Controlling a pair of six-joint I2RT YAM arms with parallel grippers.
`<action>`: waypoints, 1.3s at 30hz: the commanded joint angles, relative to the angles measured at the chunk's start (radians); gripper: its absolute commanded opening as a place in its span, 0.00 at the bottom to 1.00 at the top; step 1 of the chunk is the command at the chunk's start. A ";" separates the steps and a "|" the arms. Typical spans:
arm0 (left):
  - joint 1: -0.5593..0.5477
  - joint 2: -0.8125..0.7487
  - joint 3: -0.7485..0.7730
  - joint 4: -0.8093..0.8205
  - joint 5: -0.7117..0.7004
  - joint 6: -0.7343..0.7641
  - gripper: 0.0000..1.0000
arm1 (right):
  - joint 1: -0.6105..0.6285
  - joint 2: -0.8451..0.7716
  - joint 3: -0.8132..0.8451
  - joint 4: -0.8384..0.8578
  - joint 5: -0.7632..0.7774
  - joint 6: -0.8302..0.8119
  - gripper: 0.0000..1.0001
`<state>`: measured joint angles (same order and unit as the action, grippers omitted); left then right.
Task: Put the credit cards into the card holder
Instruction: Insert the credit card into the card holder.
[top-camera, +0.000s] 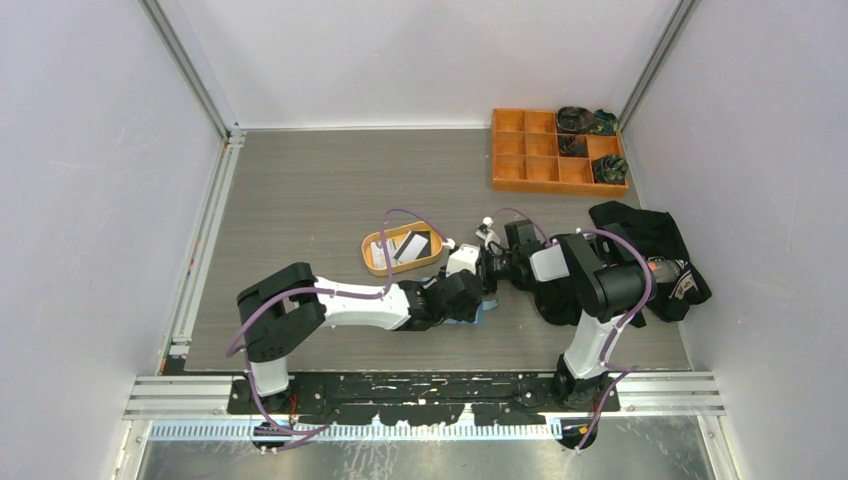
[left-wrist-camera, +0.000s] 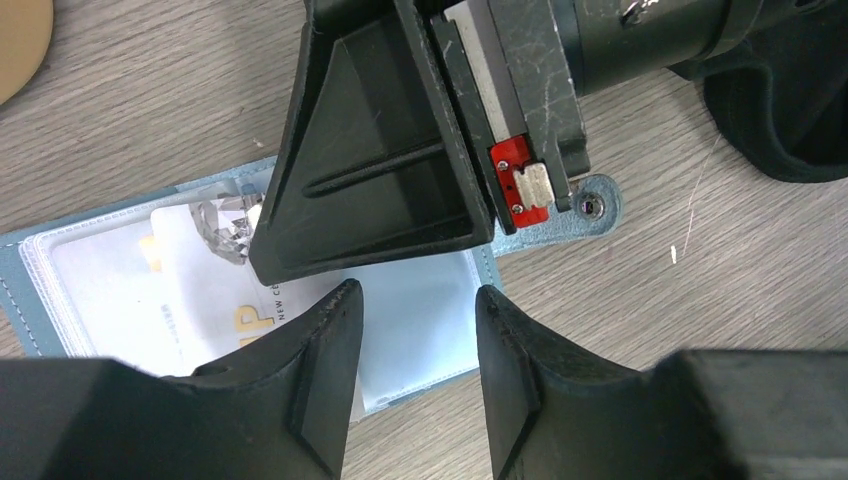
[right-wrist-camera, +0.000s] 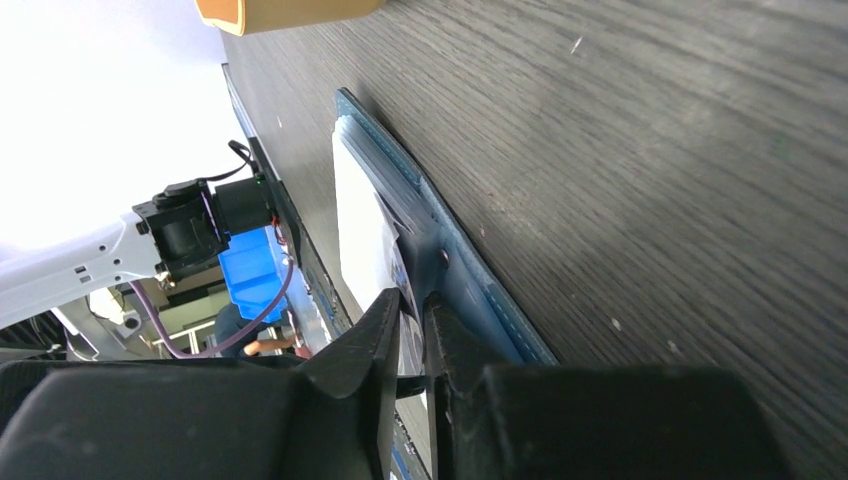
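The blue card holder (left-wrist-camera: 415, 335) lies open on the table, its snap tab (left-wrist-camera: 592, 205) pointing right. A white credit card (left-wrist-camera: 130, 300) sits under its clear pocket. My left gripper (left-wrist-camera: 415, 290) hovers open over the holder's near right corner with nothing between its fingers. My right gripper (right-wrist-camera: 412, 297) lies low across the holder (right-wrist-camera: 480, 290), its jaws a narrow slit apart around the pocket's edge beside the white card (right-wrist-camera: 360, 220). From above, both grippers (top-camera: 478, 300) (top-camera: 492, 268) meet over the holder (top-camera: 484, 315). More credit cards (top-camera: 410, 245) lie in the orange oval tray (top-camera: 375, 262).
An orange compartment box (top-camera: 520, 160) with dark items stands at the back right. A black cloth bundle (top-camera: 650, 240) lies right of the right arm, and its edge (left-wrist-camera: 790, 110) shows in the left wrist view. The tray's rim (left-wrist-camera: 20, 40) is just left of the holder.
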<state>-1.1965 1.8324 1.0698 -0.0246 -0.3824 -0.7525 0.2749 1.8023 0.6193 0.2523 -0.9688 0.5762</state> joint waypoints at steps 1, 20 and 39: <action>0.025 -0.030 -0.020 -0.015 -0.065 0.003 0.47 | 0.005 -0.006 0.021 -0.035 0.028 -0.040 0.20; 0.049 -0.076 -0.061 0.006 -0.051 0.008 0.47 | 0.012 -0.063 0.038 -0.063 0.009 -0.064 0.29; 0.057 -0.241 -0.183 0.134 0.027 0.088 0.47 | -0.009 -0.183 0.106 -0.239 -0.018 -0.241 0.34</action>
<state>-1.1431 1.6947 0.9390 0.0017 -0.3813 -0.7136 0.2787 1.6875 0.6712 0.0769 -0.9604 0.4339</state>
